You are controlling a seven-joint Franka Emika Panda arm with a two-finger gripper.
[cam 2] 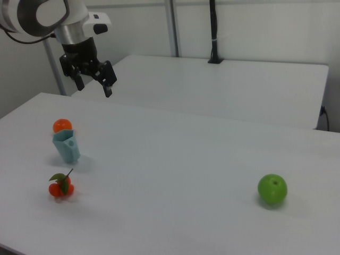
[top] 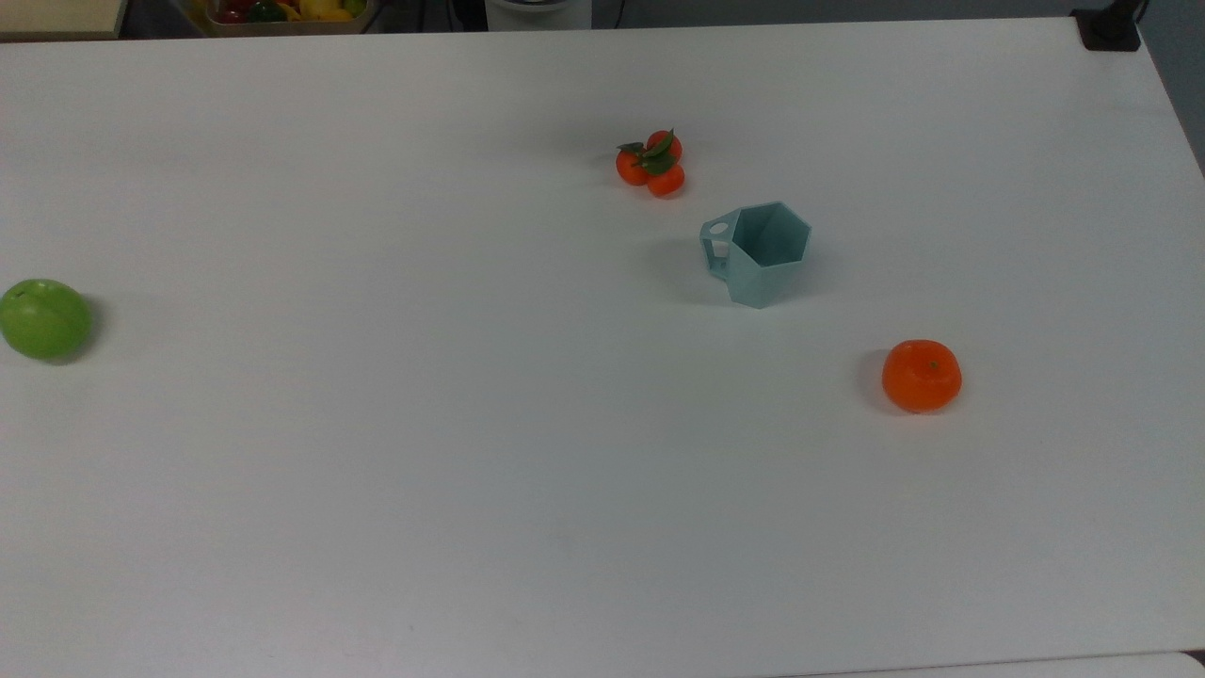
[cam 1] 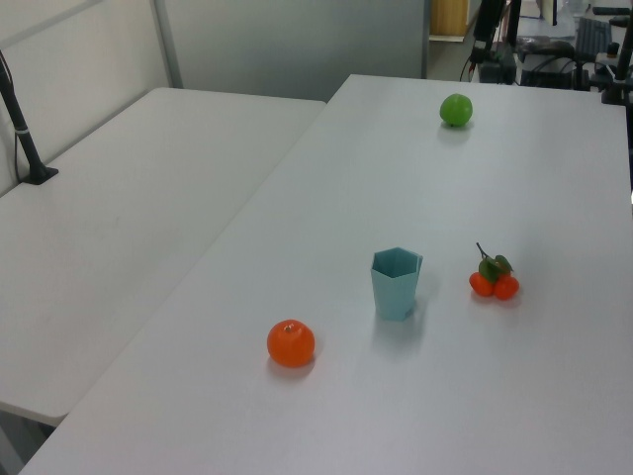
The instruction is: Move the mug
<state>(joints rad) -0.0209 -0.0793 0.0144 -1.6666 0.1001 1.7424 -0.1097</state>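
Jaws apart on gripper (cam 2: 94, 85), empty, hanging well above table (cam 2: 175, 159), up and to the right view's right of mug (cam 2: 67, 146). Mug upright btwn orange (cam 2: 62, 126) and tangerine cluster (cam 2: 61, 187). Prob light, rigid plastic, slick facets. Best bet imo: pinch rim wall or flat handle, not the tapered body

The white worktop (top: 377, 471) carries a mug (top: 756, 252) standing upright, an orange (top: 921, 376) near it, a small cluster of oranges (top: 651, 163), and an apple (top: 43, 318) well apart.
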